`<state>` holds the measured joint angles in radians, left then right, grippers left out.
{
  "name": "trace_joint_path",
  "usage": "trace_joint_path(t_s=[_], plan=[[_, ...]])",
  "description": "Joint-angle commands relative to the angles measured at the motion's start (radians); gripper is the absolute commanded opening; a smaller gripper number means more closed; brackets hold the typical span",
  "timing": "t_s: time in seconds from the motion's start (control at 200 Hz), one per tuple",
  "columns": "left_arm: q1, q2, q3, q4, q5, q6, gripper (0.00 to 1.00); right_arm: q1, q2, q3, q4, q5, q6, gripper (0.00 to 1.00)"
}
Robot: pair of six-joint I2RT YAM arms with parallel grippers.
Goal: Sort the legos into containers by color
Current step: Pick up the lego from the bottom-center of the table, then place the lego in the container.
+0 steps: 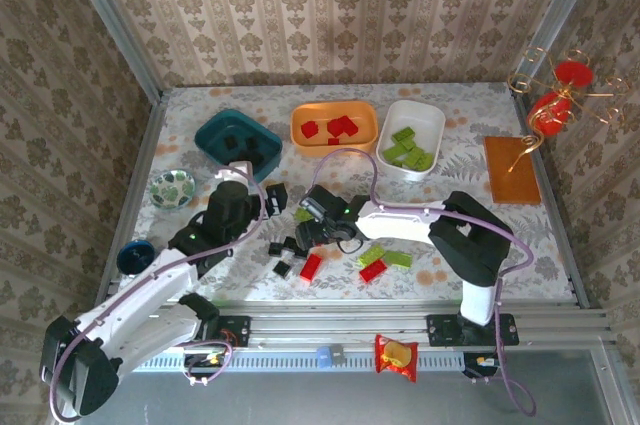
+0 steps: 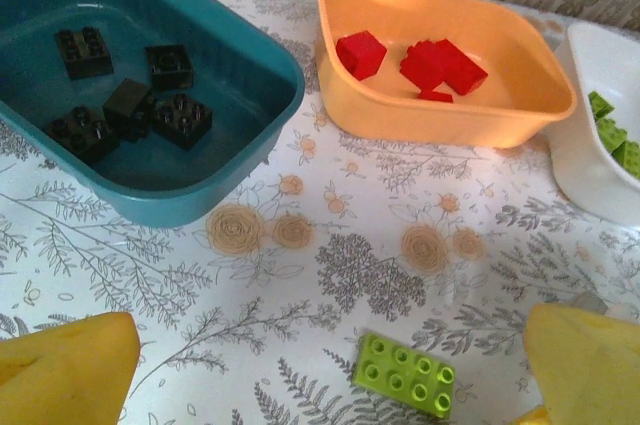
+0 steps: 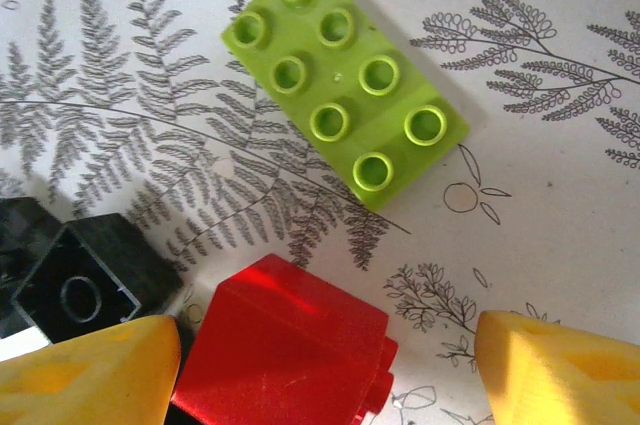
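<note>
The right gripper (image 3: 325, 370) has its jaws apart and straddles a red brick (image 3: 285, 345) on the table, on the near side of the orange tray (image 1: 300, 125). One yellow finger (image 3: 90, 370) sits just beside the brick, while bare table separates the brick from the other finger. A black brick (image 3: 85, 290) lies against the red one. Beyond them, a lime green brick (image 3: 345, 95) lies flat with its studs up.

The left gripper (image 2: 330, 365) is spread wide, also nearer than the orange tray and a little to its left. A green oblong brick (image 2: 405, 375) lies on the table below and beyond its raised fingers (image 2: 70, 370) and touches neither of them. I cannot tell whether it is the same brick the right wrist sees.

More loose legos (image 1: 311, 265), black, red and green, are scattered nearer the arms than the orange tray.

The orange tray holds red bricks (image 2: 430, 65). The teal tray (image 1: 215, 130) stands to its left with a gap between them, and it holds black bricks (image 2: 130, 95). The white tray (image 1: 435, 125) stands just beside the orange tray on the right and holds green bricks (image 1: 408, 150).
</note>
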<state>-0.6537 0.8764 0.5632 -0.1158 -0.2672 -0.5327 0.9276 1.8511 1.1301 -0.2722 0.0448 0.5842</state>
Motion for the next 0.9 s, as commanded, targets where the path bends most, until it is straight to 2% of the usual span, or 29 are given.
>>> trace_joint_path(t_s=[0.0, 0.15, 0.29, 0.39, 0.54, 0.68, 0.78, 0.89], plan=[[-0.006, 0.004, -0.01, -0.03, -0.025, -0.012, 1.0, 0.005, 0.023, 0.03, -0.054, 0.049, 0.014, 0.75], [-0.006, 0.005, -0.005, -0.024, -0.023, -0.003, 1.0, -0.002, 0.005, 0.006, -0.062, 0.068, 0.011, 0.64], [-0.006, 0.004, -0.006, -0.019, -0.007, 0.003, 1.0, -0.022, -0.038, -0.049, -0.035, 0.07, 0.011, 0.43], [-0.006, 0.001, -0.007, -0.026, 0.007, 0.001, 1.0, -0.036, -0.102, -0.096, 0.001, 0.065, 0.001, 0.35], [-0.006, -0.011, -0.012, -0.044, 0.025, 0.0, 1.0, -0.093, -0.212, -0.105, -0.003, 0.064, -0.045, 0.31], [-0.008, -0.015, -0.019, -0.047, 0.066, 0.005, 1.0, -0.208, -0.269, -0.024, -0.028, 0.048, -0.1, 0.31], [-0.014, -0.01, -0.013, -0.062, 0.087, 0.008, 1.0, -0.286, -0.231, 0.086, -0.034, 0.043, -0.141, 0.31], [-0.034, -0.007, -0.01, -0.076, 0.093, 0.014, 1.0, -0.35, -0.107, 0.247, -0.058, 0.049, -0.169, 0.31]])
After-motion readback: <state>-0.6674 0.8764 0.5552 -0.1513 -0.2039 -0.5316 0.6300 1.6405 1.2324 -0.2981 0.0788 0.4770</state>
